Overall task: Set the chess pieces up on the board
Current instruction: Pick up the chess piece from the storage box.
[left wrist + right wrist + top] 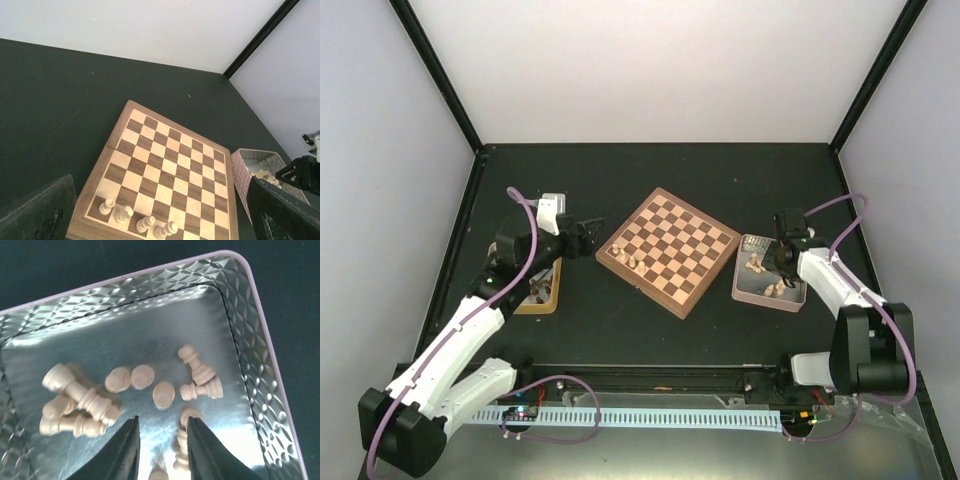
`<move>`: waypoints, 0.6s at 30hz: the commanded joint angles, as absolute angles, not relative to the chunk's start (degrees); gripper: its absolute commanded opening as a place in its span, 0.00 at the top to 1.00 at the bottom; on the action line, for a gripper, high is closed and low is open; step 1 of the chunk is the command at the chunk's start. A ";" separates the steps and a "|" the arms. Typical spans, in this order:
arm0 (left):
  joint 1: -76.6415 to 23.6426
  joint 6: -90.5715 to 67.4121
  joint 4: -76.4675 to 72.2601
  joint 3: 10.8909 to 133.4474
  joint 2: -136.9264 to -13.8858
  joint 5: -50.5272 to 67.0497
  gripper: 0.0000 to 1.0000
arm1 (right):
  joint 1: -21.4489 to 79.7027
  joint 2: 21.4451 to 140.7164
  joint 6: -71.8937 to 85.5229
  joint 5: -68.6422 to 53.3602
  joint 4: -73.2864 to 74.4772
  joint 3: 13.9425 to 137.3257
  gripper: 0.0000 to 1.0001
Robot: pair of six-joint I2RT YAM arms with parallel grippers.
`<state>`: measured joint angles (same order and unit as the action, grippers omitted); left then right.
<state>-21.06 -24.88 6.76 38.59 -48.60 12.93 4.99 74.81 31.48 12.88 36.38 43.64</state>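
Note:
The board (670, 245) lies at mid-table, turned like a diamond. Several pale chess pieces (122, 215) stand in a row along its left edge (625, 257). My left gripper (582, 238) hovers just left of the board, open wide, with its dark fingers (280, 210) at the bottom corners of the left wrist view and nothing between them. My right gripper (163, 419) is down inside the metal tray (150, 272), among several loose pale pieces (80, 392). Its jaws stand apart over pale pieces on the tray floor. One lying piece (181, 440) is partly hidden by the right finger.
The pink-rimmed tray (765, 300) sits right of the board, close to its edge. A yellow wooden tray (542, 298) lies under my left arm. Black posts rise at the back corners, with white walls behind them.

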 commanded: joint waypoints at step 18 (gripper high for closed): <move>-20.65 -22.56 5.18 41.83 -48.63 13.90 0.05 | 3.16 87.39 27.23 12.81 30.30 48.79 0.81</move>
<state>-21.06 -23.94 6.48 40.38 -49.98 13.58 3.44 86.37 27.90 11.64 30.89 47.29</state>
